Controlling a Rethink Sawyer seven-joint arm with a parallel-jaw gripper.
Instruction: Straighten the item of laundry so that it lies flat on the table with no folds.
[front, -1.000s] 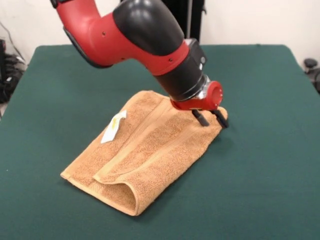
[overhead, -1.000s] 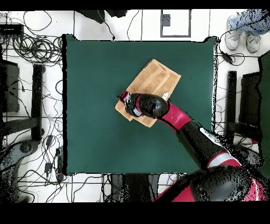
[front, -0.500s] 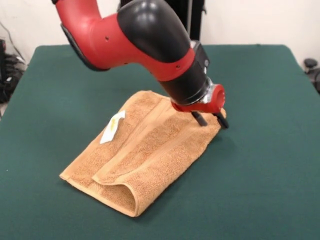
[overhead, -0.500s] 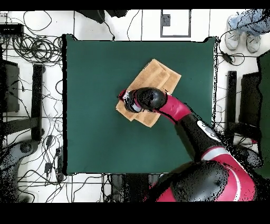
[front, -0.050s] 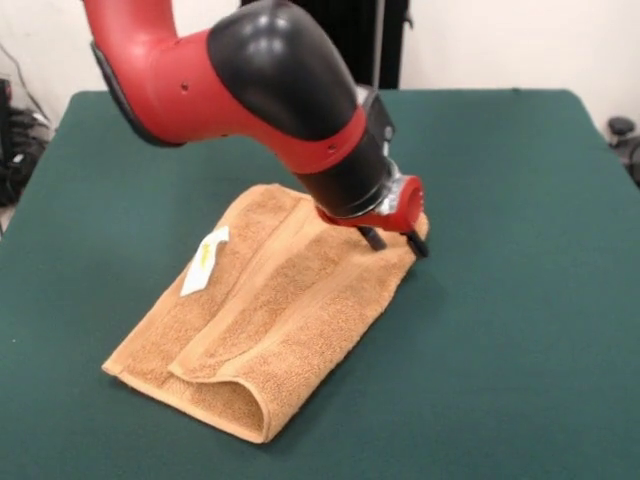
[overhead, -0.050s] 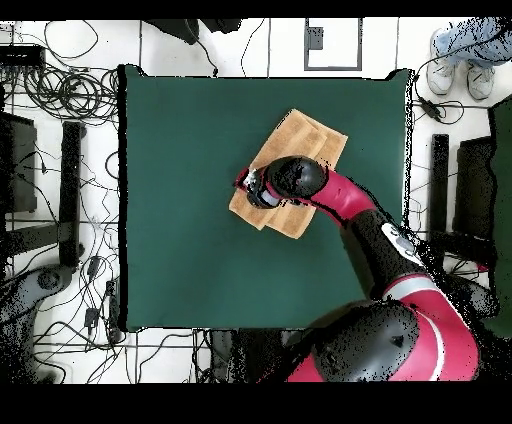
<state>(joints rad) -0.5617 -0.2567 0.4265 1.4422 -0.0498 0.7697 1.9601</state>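
Note:
The item of laundry (front, -0.050s: 270, 310) is a tan-orange towel lying folded over on the green table (front, -0.050s: 520, 300), with a raised fold open at its near end. Its white tag (front, -0.050s: 203, 260) lies on the left flap. My gripper (front, -0.050s: 395, 242) comes down on the towel's far right corner, its two black fingers (front, -0.050s: 372, 238) astride the edge and wide open. In the overhead view the towel (overhead, -0.050s: 305, 145) lies slantwise near the table's (overhead, -0.050s: 180, 250) middle, and the gripper (overhead, -0.050s: 250, 186) is over the towel's lower left end, where the arm hides part of it.
The red and black arm (front, -0.050s: 260, 90) hangs over the towel's far side. A person's shoes (overhead, -0.050s: 455, 62) show on the floor beyond the table's top right corner in the overhead view. Cables (overhead, -0.050s: 60, 90) lie on the floor at the left.
The gripper has moved left in the front view, and the towel has slid left with it. The whole towel, tag included, now lies further left on the table.

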